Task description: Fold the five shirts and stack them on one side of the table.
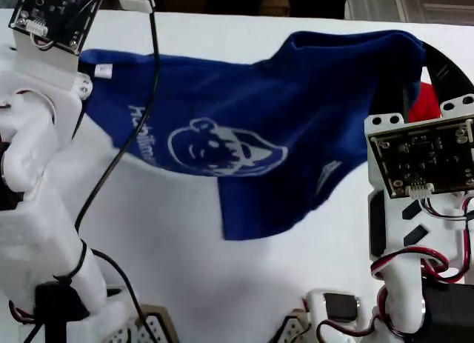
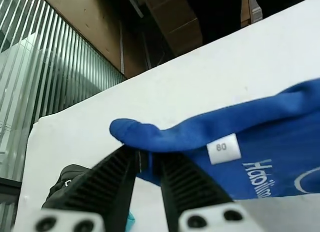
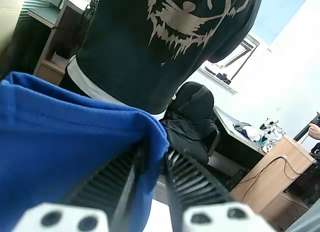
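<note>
A blue shirt (image 1: 244, 128) with a white printed face hangs spread in the air above the white table (image 1: 222, 284), held at both ends. In the left wrist view my left gripper (image 2: 149, 164) is shut on one edge of the blue shirt (image 2: 250, 137), near a white size tag (image 2: 223, 148). The right gripper (image 3: 155, 159) is shut on the opposite corner of the blue shirt (image 3: 60, 152), lifted high. A loose flap of the shirt droops toward the table's middle.
A red cloth (image 1: 425, 102) lies on the table behind the right arm. A dark garment (image 2: 67, 179) lies on the table below the left gripper. Black cables (image 1: 141, 128) hang from the left arm across the shirt. Arm bases stand along the front edge.
</note>
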